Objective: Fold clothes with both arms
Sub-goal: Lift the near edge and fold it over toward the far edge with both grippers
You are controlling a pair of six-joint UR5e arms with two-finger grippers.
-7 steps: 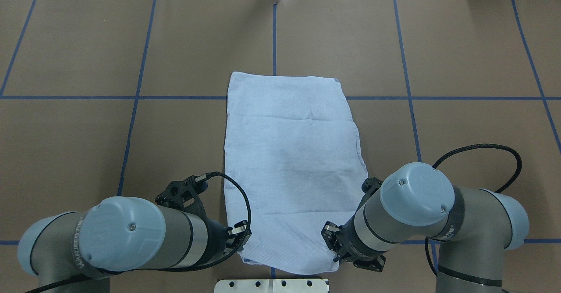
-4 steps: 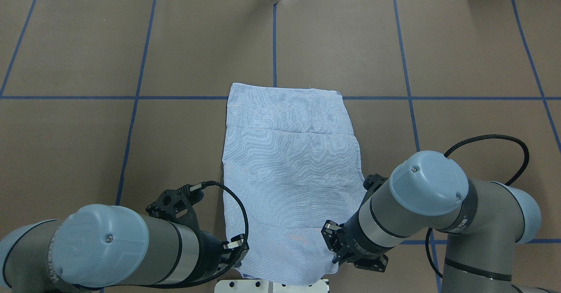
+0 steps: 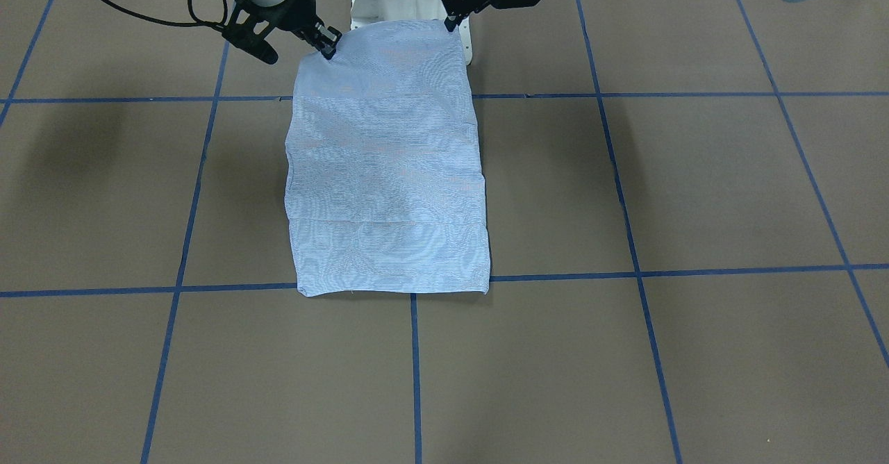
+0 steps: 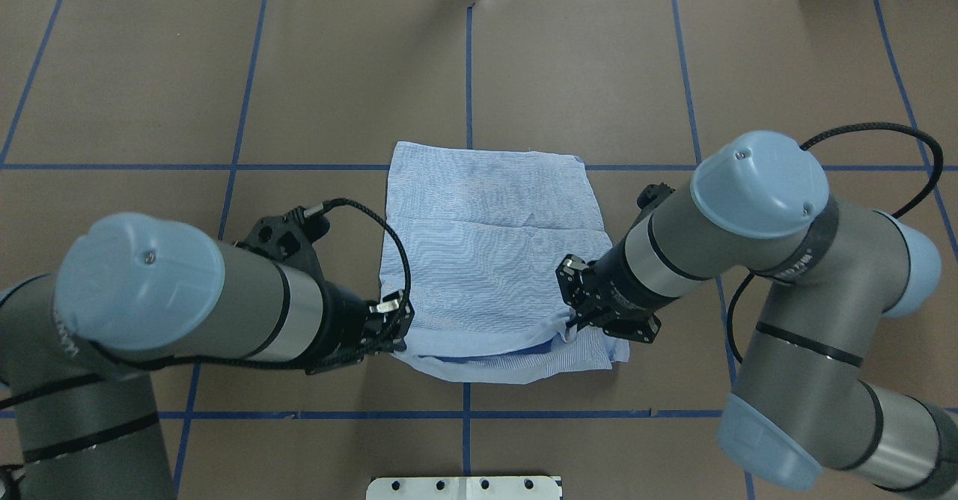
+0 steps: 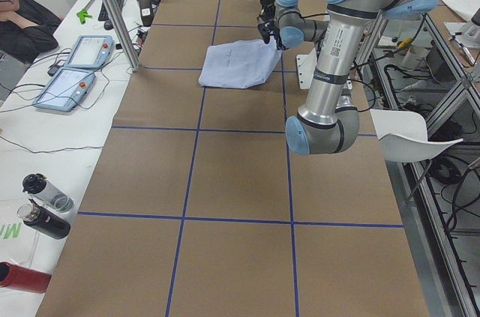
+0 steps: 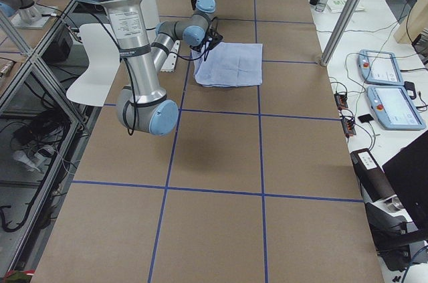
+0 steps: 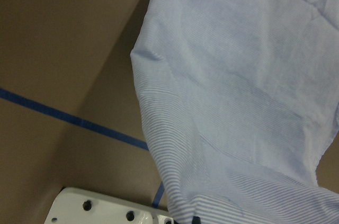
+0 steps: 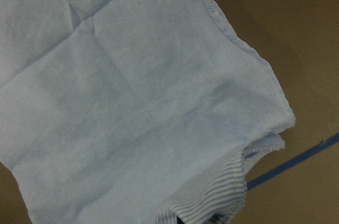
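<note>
At the middle of the brown paper-covered table, the light blue, finely white-striped shirt lies narrowed to a rectangle. Its far edge is flat along a blue tape line and its robot-side end is raised off the surface, with a slack doubled layer sagging beneath it. The cloth looks light, thin and limp — it should droop wherever it is unsupported and may drag or bunch across the paper, so the sensible hold is at the two corners of one edge, kept level and gently taut. That is where both arms have it: the left black two-finger gripper is clenched on the raised end's left corner, and the right black two-finger gripper pinches the opposite corner, jaws drawn almost together with only thin fabric between them. In each wrist view the striped cloth drapes away from the held corner — softly creased, not stretched.
</note>
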